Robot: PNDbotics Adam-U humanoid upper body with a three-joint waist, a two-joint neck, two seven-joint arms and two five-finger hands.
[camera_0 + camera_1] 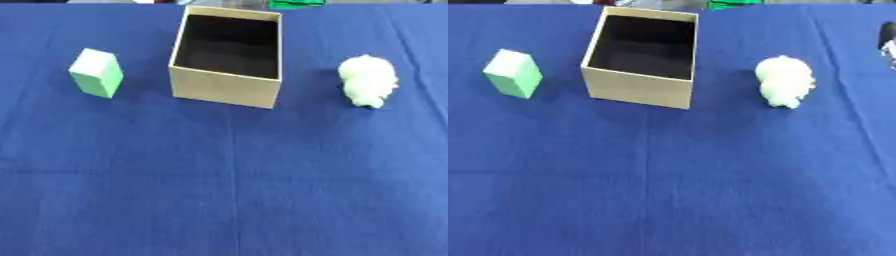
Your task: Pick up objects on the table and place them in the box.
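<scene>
An open cardboard box [223,90] stands at the back middle of the blue table, and its dark inside looks empty. To its left, apart from it, a pale green block [96,72] stands upright. A white fluffy toy [368,80] lies to the box's right. A small black and silver part, seemingly my right hand [888,40], shows at the right edge of the right eye view, well right of the toy and touching nothing. My left hand is not in any view.
The blue cloth [227,190] covers the whole table, with faint fold lines running across it. Something green [296,4] lies beyond the table's far edge, behind the box.
</scene>
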